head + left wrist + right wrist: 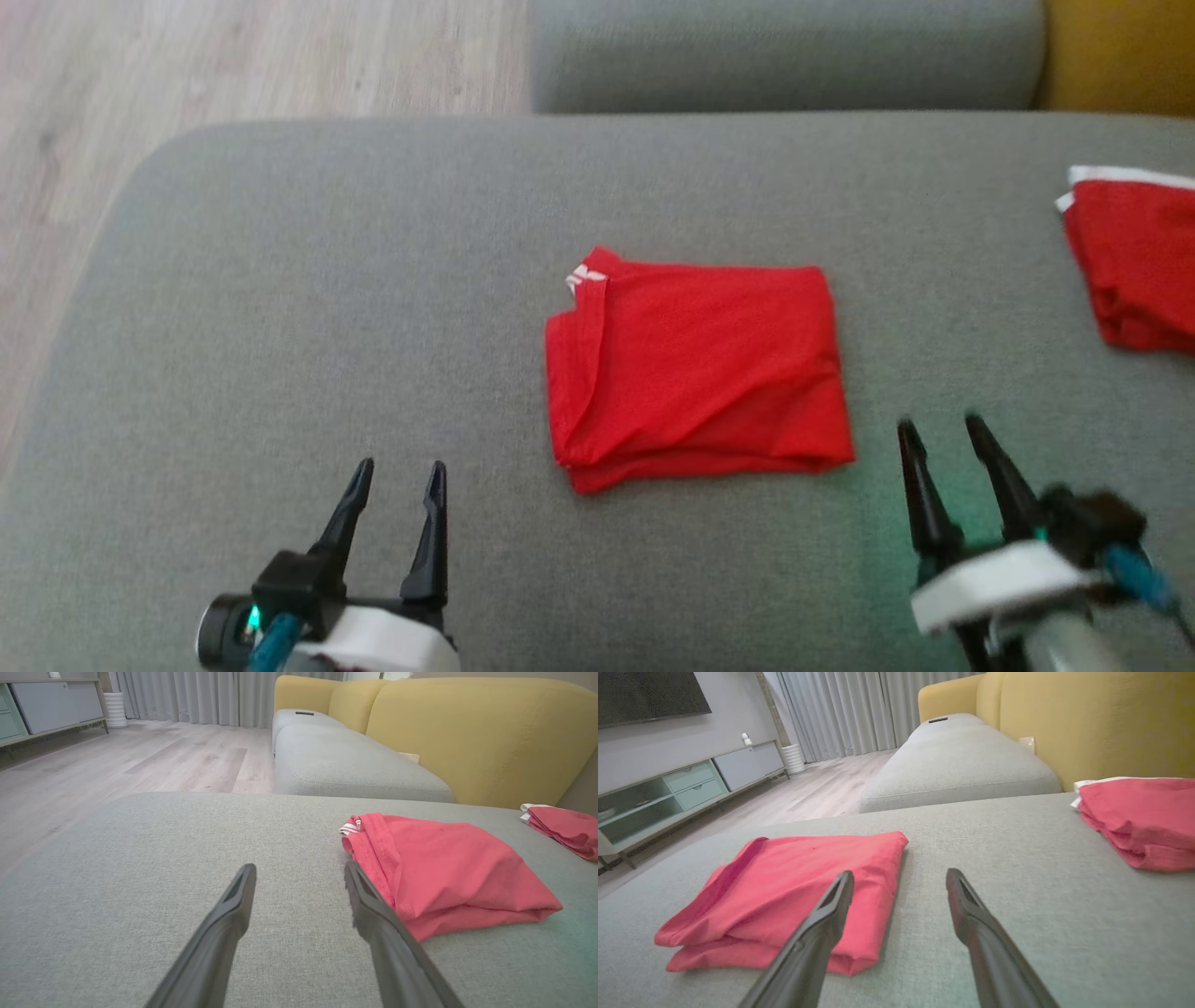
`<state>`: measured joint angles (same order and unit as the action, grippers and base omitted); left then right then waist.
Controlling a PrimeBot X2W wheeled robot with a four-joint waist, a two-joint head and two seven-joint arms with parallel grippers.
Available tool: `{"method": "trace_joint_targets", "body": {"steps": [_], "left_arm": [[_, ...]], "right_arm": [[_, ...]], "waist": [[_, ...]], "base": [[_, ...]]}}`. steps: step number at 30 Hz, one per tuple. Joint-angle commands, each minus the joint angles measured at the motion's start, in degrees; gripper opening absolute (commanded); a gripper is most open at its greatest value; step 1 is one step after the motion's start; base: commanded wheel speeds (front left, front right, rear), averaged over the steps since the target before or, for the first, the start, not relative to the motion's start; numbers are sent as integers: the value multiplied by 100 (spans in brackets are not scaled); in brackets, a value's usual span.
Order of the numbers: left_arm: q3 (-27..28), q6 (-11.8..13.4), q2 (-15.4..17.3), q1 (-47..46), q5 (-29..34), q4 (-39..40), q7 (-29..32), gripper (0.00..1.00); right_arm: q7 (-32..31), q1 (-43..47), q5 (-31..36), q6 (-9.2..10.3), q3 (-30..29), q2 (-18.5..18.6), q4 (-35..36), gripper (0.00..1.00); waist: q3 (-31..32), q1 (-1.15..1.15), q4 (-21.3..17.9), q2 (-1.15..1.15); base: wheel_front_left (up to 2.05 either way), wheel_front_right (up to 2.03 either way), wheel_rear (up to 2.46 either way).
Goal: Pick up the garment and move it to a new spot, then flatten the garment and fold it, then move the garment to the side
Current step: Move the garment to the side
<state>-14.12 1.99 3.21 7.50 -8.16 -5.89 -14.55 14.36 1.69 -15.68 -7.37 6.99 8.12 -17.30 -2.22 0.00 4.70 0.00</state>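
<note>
Lying folded on the soft grey sofa cushion (327, 280), the red cloth garment (695, 369) looks ready to move aside, so the left gripper (400, 464) and right gripper (937, 422) hang wide open, empty, near its sides.

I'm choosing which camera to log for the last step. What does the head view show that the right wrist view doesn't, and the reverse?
Head view adds: the left end effector, open, and a white mark at the far left corner of the folded red garment.
Right wrist view adds: a low cabinet, grey curtains and a dark wall screen.
Shared: the folded red garment, the second red garment to its right, the grey cushion under both, and the right end effector, open and clear of the cloth.
</note>
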Motion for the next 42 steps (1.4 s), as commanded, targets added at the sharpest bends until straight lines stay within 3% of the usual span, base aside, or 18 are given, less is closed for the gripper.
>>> {"method": "trace_joint_targets", "body": {"steps": [1,9,17,18,19,20,28,33,42], "left_arm": [[109,20,-33,-394,-3,186,-45,100],[-100,21,-33,-791,-45,169,-45,100],[-193,72,-33,-1000,-108,123,-45,100],[-193,88,-33,-1010,-119,131,-45,100],[-190,101,-33,-1017,-130,144,-45,100],[-182,115,-33,-1021,-138,160,-45,100],[-85,128,-33,-1093,-96,331,-45,100],[-93,30,-33,-1415,65,525,-45,100],[-76,-152,-33,-1964,289,703,-45,100]], "right_arm": [[3,-612,-280,-12,301,215,3,100],[-1499,-2027,-1810,-12,645,472,-721,100],[-2721,-2435,-2422,-12,742,425,-1436,100],[-2833,-2429,-2589,-12,748,366,-1425,80],[-2902,-2429,-2710,-12,775,349,-1376,27],[-2894,-2437,-2776,-12,787,372,-1316,0],[-2500,-3041,-2630,-12,516,887,-1067,0],[-2841,-3926,-2321,-12,111,1534,-869,0],[-3439,-4548,-1733,-12,-680,2328,-323,0]], "waist": [[-239,0,88,0],[-843,0,234,0],[-986,0,396,0],[-994,0,397,0],[-1005,0,391,0],[-1016,0,375,0],[-1291,0,-120,0],[-1906,0,-655,0],[-2528,0,-1149,0]], "base": [[0,0,0],[0,0,0],[0,0,0],[0,0,0],[0,0,0],[0,0,0],[0,0,0],[0,0,0],[0,0,0]]}}
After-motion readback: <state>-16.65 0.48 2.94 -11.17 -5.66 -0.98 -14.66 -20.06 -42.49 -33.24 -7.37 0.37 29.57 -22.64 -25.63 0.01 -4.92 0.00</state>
